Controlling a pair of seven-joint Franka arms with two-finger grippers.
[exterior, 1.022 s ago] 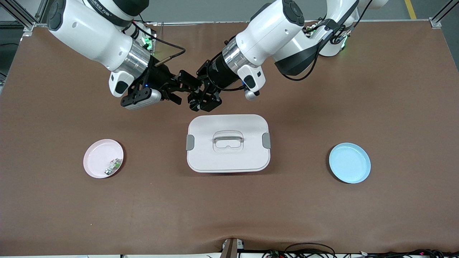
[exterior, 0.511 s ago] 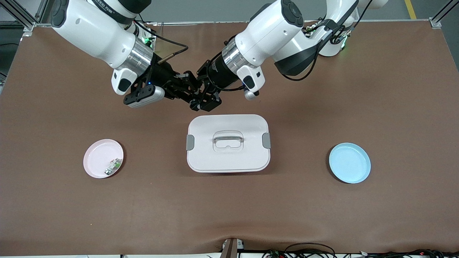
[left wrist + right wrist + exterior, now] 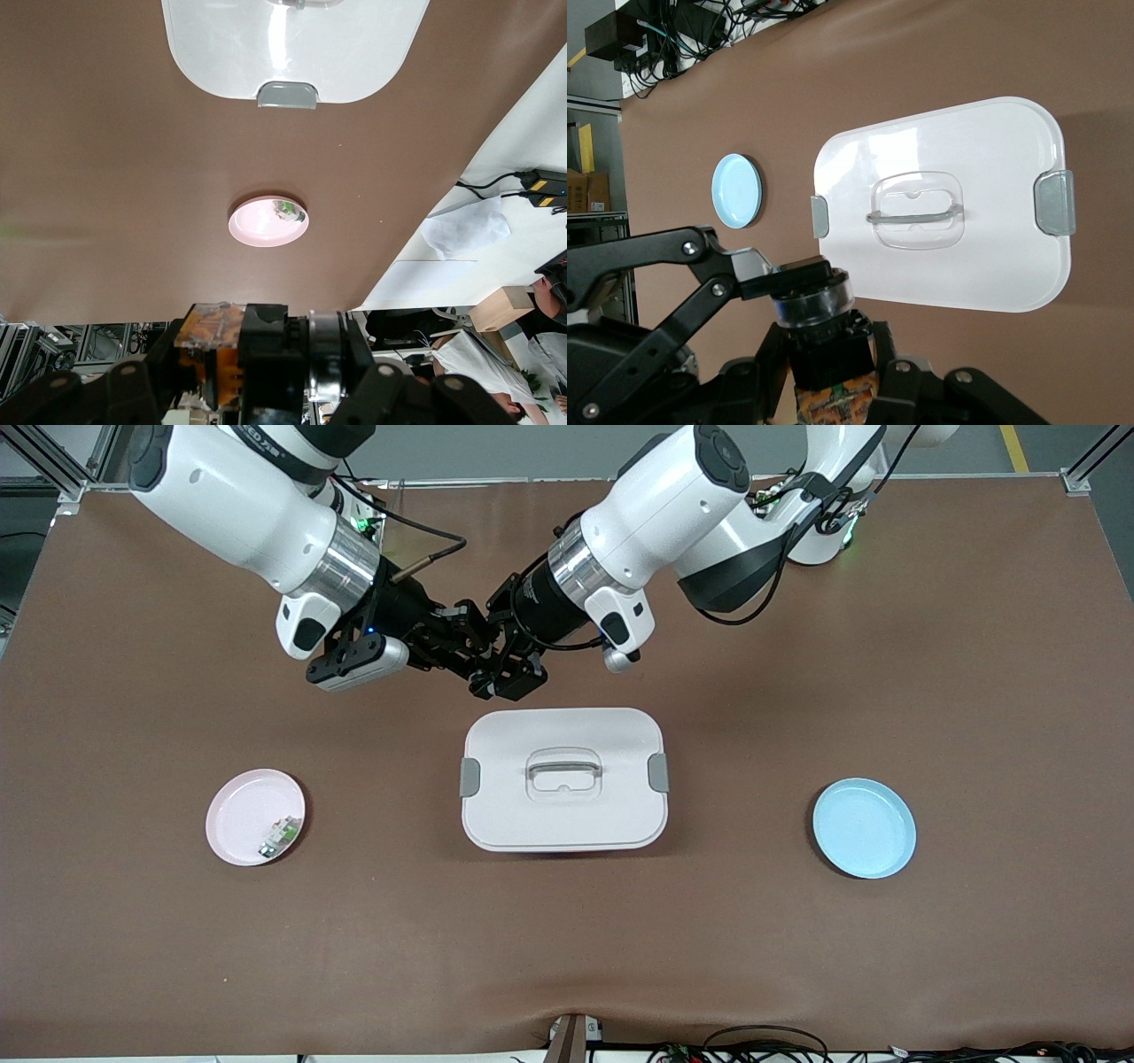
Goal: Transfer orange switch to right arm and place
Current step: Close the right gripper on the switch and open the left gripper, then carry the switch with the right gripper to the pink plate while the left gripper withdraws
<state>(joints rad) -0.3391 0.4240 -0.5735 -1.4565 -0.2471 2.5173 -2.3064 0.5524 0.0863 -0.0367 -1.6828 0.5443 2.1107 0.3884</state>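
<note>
Since a second ago the right gripper (image 3: 461, 648) has slid in from the right arm's end of the table to meet the left gripper (image 3: 489, 666), and its fingers have drawn in from wide apart onto the orange switch (image 3: 213, 341). Both tools now hang together in the air over bare mat just above the white lidded box (image 3: 563, 779), tips overlapping in the front view. In the left wrist view the left gripper's jaws are clamped on the switch, and in the right wrist view the right gripper's own fingers are closed on its black barrel, so both arms appear to hold it at once. To do the handover well, the left gripper should open only once the right's hold looks firm, then back straight off along its own axis so a finger does not drag the tiny part sideways. Any twist between the two arms now could pop it loose. After that the right arm (image 3: 248, 505) has the pink plate (image 3: 232, 815), with a small white-and-green part (image 3: 282, 834) near its rim, at its end of the table, while the blue plate (image 3: 864, 828) sits empty at the left arm's end.
</note>
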